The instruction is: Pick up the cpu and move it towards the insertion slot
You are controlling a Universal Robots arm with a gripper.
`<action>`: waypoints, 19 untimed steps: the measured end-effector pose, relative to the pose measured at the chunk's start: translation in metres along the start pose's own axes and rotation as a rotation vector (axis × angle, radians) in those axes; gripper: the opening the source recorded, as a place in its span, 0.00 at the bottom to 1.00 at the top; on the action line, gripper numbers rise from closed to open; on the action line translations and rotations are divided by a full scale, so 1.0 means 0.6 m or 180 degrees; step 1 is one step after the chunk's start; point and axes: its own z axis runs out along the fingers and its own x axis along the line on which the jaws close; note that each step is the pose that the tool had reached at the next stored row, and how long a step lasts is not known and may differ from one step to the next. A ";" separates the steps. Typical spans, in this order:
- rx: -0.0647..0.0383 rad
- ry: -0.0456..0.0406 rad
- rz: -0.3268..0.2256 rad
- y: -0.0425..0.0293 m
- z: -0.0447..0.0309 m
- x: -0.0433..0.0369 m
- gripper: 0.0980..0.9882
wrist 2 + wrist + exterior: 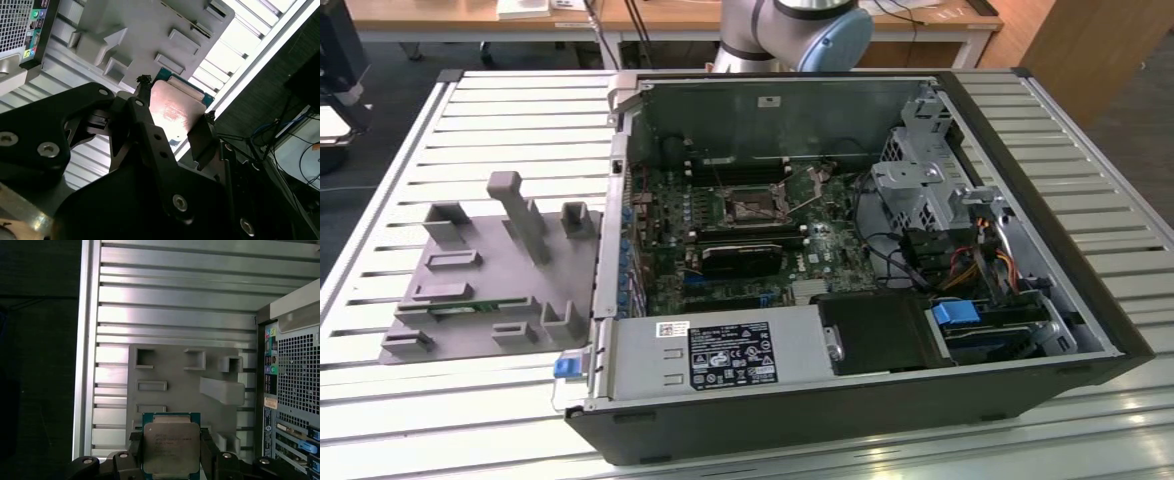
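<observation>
In both wrist views my gripper is shut on the cpu. The cpu is a thin square chip with a silvery metal top and a green rim, and a black finger presses on each of two opposite sides. It hangs above the grey fixture plate beside the open computer case. In the exterior view the insertion slot is a small square socket with a dark centre and a metal frame, on the motherboard inside the case.
The open case lies on a slatted metal table, with the grey fixture plate at the exterior view's left. Inside are a black finned block, a labelled power-supply box and drive cages with cables. The arm's base stands behind the case.
</observation>
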 end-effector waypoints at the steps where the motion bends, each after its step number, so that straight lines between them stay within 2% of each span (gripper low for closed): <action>1: 0.0000 0.0000 0.0000 0.000 0.000 -0.002 0.50; 9: 0.0000 0.0000 0.0000 0.000 0.001 -0.019 0.50; 19: 0.0000 0.0000 0.0000 -0.001 0.003 -0.050 0.50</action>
